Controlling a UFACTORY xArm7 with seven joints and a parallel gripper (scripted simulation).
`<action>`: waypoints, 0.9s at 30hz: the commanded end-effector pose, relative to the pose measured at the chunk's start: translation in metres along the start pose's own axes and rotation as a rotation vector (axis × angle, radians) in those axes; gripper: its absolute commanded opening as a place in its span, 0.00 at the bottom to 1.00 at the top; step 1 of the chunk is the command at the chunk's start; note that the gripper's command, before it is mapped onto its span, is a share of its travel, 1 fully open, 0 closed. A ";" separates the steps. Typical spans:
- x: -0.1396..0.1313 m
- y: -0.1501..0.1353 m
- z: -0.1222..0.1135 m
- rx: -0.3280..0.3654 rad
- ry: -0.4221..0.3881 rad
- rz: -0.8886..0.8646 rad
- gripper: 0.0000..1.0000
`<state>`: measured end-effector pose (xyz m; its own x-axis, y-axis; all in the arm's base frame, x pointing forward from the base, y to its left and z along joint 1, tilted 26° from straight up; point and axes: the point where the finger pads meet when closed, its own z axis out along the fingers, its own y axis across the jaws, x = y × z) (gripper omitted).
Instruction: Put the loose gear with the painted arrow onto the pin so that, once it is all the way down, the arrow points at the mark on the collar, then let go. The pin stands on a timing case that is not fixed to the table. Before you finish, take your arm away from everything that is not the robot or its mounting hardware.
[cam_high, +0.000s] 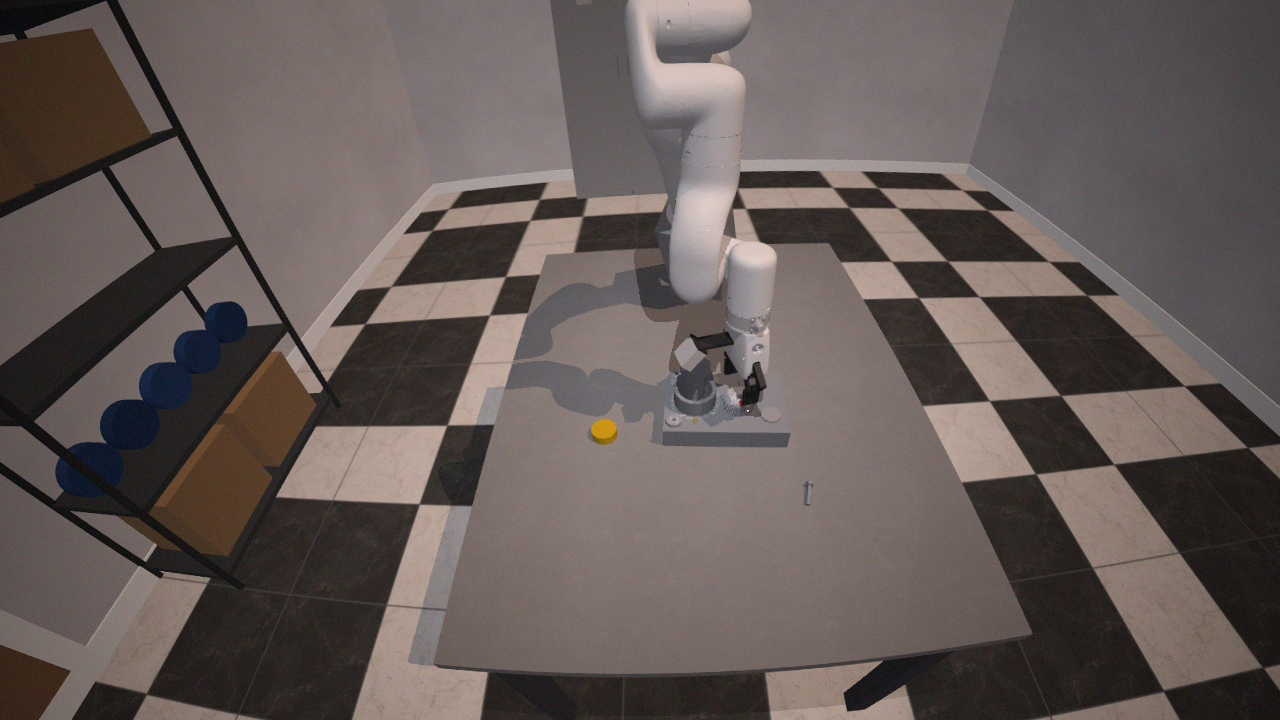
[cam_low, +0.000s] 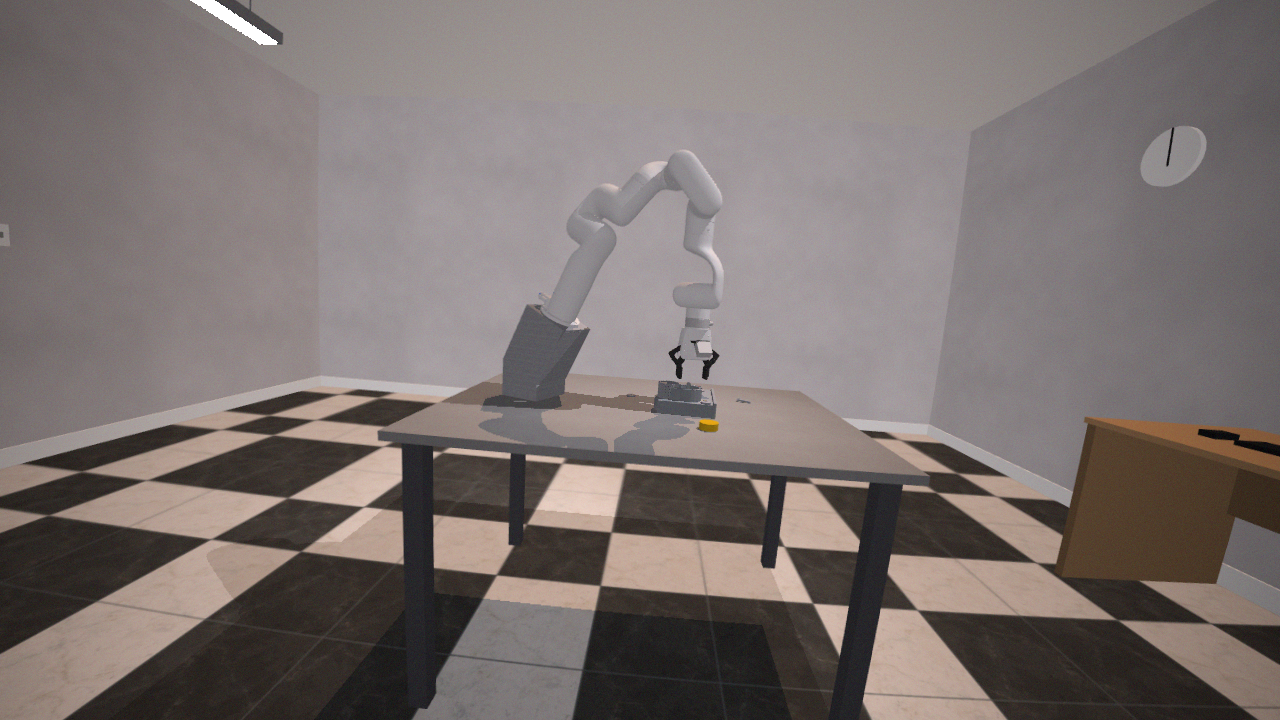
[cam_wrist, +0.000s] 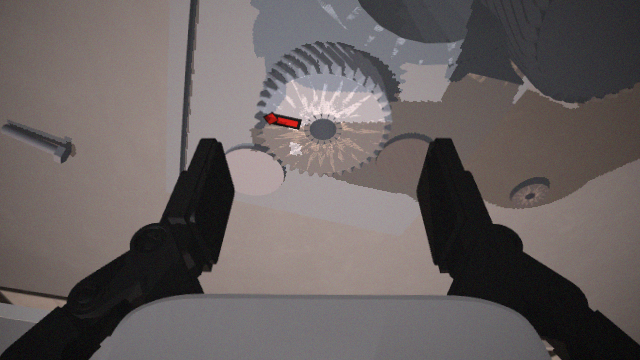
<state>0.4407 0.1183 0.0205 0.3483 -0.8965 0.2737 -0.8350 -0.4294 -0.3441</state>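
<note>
The loose gear is pale and toothed, and lies flat on the grey timing case. A dark round centre fills its bore. Its red arrow points left in the wrist view. I cannot make out the collar mark. My gripper is open and empty, a little above the case, with its fingers spread wide to either side of the gear and not touching it. The gripper also shows in the top view and in the exterior view.
A large dark gear stands on the case beside the loose gear. Two flat round pads lie on the case near my fingertips. A yellow disc lies to the left of the case. A bolt lies on the table nearer the front.
</note>
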 end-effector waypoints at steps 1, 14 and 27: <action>0.000 -0.001 0.002 0.004 -0.001 0.000 0.93; 0.000 -0.001 0.007 0.004 -0.001 0.000 0.93; 0.000 -0.001 0.007 0.004 -0.001 0.000 0.93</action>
<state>0.4438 0.1176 0.0139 0.3480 -0.8966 0.2739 -0.8344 -0.4294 -0.3454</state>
